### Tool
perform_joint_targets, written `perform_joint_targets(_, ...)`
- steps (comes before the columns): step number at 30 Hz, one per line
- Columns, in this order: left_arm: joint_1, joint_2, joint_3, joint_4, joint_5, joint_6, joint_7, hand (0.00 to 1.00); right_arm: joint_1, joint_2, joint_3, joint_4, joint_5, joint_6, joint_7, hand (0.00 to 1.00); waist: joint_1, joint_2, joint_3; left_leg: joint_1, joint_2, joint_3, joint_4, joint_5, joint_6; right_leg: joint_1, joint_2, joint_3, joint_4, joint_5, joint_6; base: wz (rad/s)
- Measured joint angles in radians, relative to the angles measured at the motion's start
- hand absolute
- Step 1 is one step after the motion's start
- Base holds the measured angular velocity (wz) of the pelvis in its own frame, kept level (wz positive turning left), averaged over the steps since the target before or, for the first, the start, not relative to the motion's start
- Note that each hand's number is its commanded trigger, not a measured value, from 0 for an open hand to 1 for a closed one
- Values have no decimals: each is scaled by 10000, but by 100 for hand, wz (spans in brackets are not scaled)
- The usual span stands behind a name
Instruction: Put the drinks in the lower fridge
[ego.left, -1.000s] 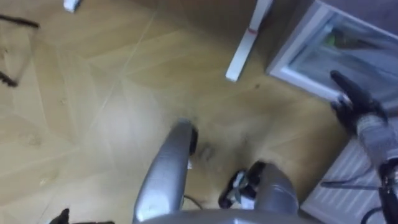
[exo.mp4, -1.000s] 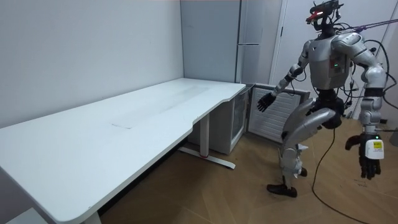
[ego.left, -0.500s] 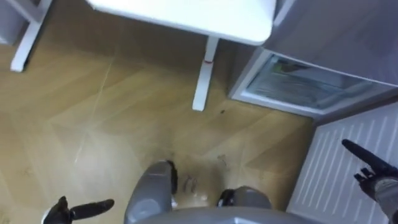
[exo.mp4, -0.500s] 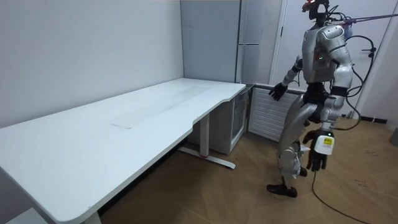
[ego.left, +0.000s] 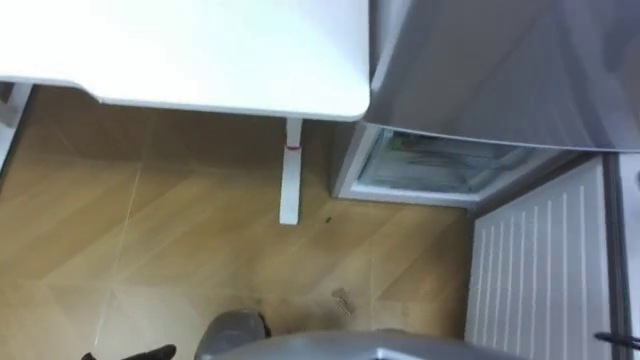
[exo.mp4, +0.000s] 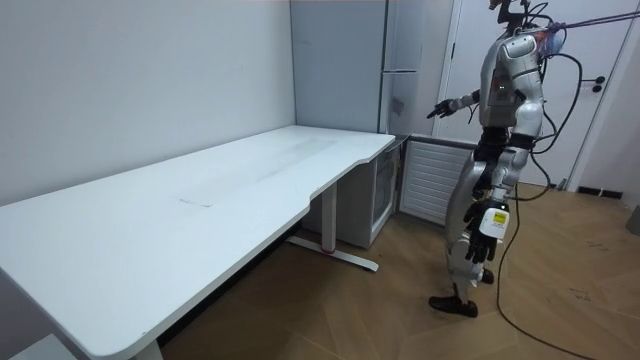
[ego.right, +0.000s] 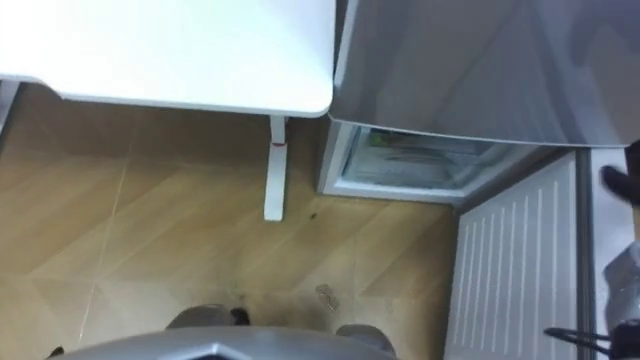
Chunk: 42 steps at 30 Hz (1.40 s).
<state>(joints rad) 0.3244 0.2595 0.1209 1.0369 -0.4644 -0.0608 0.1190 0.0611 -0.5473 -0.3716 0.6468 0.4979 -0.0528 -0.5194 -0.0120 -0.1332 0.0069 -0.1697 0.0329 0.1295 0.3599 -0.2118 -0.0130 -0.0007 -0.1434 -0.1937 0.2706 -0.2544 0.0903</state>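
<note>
The lower fridge (ego.left: 430, 165) is the bottom compartment of the tall grey fridge, beside the white table (ego.left: 200, 50). Its door stands open, and green and pale items show dimly inside. In the room view I stand a step or two from the fridge (exo.mp4: 383, 200), facing it. My right hand (exo.mp4: 440, 108) is stretched forward at chest height with straight fingers and shows as a dark shape (ego.right: 620, 185). My left hand (exo.mp4: 486, 225) hangs at my side, relaxed and holding nothing, with a fingertip at the frame's bottom edge (ego.left: 150, 352).
The white slatted panel (ego.left: 540, 270) to the right is the inside of the fridge's open lower door. The table's white leg (ego.left: 291, 185) stands just left of the fridge. Open wooden floor (ego.left: 150, 230) lies in front of me. The tall grey fridge (exo.mp4: 400, 70) rises behind the table's end.
I have turned towards the fridge, so the eye view shifted and table and fridge came in. My left arm stayed down at my side. My right arm rose forward.
</note>
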Motion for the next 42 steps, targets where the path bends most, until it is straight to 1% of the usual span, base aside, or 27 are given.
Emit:
perform_joint_targets(1, -1, -2, 50, -1, 112, 0, -48, 0, 5, 0, -62, 1, 0, -30, -197, 0, -66, -43, 20, 56, 19, 34, -8, -9, -13, 42, 10, -1, 0, 11, 2, -10)
perform_joint_targets(3, -46, -16, 233, -4, 455, -1, -161, 0, 26, 0, -74, 6, -10, -40, -418, 0, -111, -60, 21, 65, 87, 75, 2, -22, -30, 40, 64, -18, -47, 98, 8, -11)
perform_joint_targets(7, -86, -18, 272, -51, 448, -12, -236, 0, 222, 4, -76, 108, -4, -148, -767, 0, -234, -55, 12, 99, 93, 149, -5, -26, -19, 65, 65, -10, -154, 185, 4, -6)
perform_joint_targets(9, -102, -20, 403, -49, 434, 54, -231, 0, 374, 30, -76, 279, 28, -148, -812, 0, -251, -53, 32, 187, 93, 152, -15, -27, -13, 156, 61, -10, -159, 197, 9, 0)
perform_joint_targets(13, -116, -81, 539, -61, 454, 85, -261, 0, 453, 59, -114, 1212, 675, -145, -754, 0, -288, -23, 21, 262, 99, 140, -76, -26, -6, 248, 69, -20, -197, 205, -1, 0)
perform_joint_targets(16, -15, -174, 755, -74, 565, 122, -294, 0, 804, 65, -470, 1686, 1170, -136, -540, 0, -288, 72, -26, 276, 104, 117, -60, -26, -3, 354, 96, -40, -366, 294, 6, 0)
perform_joint_targets(17, 38, -166, 781, -81, 672, 123, -293, 0, 829, 71, -569, 1851, 1390, -139, -537, 0, -330, 149, -46, 319, 104, 135, -61, -25, 0, 378, 93, -31, -361, 304, 9, 0)
perform_joint_targets(19, 45, -163, 920, -81, 663, 119, -274, 0, 846, 85, -578, 2239, 1812, -172, -432, 0, -354, 210, -28, 449, 104, 147, -78, -23, 3, 497, 94, -32, -373, 310, 9, -4)
perform_joint_targets(21, 47, -160, 970, -75, 652, 109, -271, 0, 869, 148, -583, 2648, 2270, -172, -305, 0, -360, 268, -41, 635, 104, 189, -149, -22, 1, 652, 92, -12, -450, 309, 10, -5)
perform_joint_targets(23, 15, -176, 967, -74, 670, 104, -345, 0, 985, 268, -729, 2810, 3043, -203, -17, 0, -423, 370, -35, 683, 104, 193, -167, -19, -2, 708, 92, -12, -531, 306, 14, 0)
perform_joint_targets(26, 17, -175, 1078, -72, 665, 104, -483, 0, 1088, 538, -1150, 3072, 4543, -216, 397, 0, -431, 395, -40, 692, 104, 193, -216, 3, -2, 757, 105, -14, -657, 318, 17, 0)
perform_joint_targets(27, 24, -175, 1125, -72, 665, 106, -538, 0, 1132, 596, -1222, 3324, 5260, -204, 603, 0, -380, 409, -33, 725, 103, 223, -224, 4, -2, 770, 101, 12, -659, 327, 18, -5)
perform_joint_targets(29, 66, -171, 1126, -76, 667, 129, -622, 0, 1159, 756, -1222, 3616, 6125, -186, 959, 0, -378, 437, -23, 781, 100, 253, -255, 3, -2, 823, 100, 27, -693, 328, 21, -3)
perform_joint_targets(33, 45, -179, 1125, -80, 674, 168, -720, 0, 1158, 805, -1250, 3671, 6685, -208, 1502, 0, -375, 519, -15, 812, 98, 260, -372, 23, -33, 827, 117, 28, -701, 328, 20, 0)
perform_joint_targets(37, 30, -231, 1117, 38, 671, 175, -898, 0, 1174, 945, -1239, 3677, 6991, -221, 2361, 0, -372, 540, -5, 911, 92, 259, -434, 41, -62, 944, 137, 20, -831, 341, 0, 0)
perform_joint_targets(38, 46, -267, 1117, 57, 670, 183, -922, 0, 1179, 1011, -1239, 3680, 7133, -214, 2613, 0, -376, 538, -1, 964, 92, 259, -477, 44, -71, 988, 142, 20, -852, 343, -5, 0)
perform_joint_targets(40, 48, -362, 1120, 58, 674, 184, -948, 0, 1172, 1101, -1238, 3680, 7214, -193, 3008, 0, -358, 518, -24, 1005, 92, 257, -498, 44, -79, 1007, 147, 21, -846, 344, -6, 0)
perform_joint_targets(42, 56, -453, 1123, 99, 719, 196, -1067, 0, 1171, 1156, -1238, 3680, 7322, -131, 3404, 0, -335, 556, -25, 1076, 92, 259, -525, 39, -87, 1048, 146, 23, -832, 346, -9, 0)
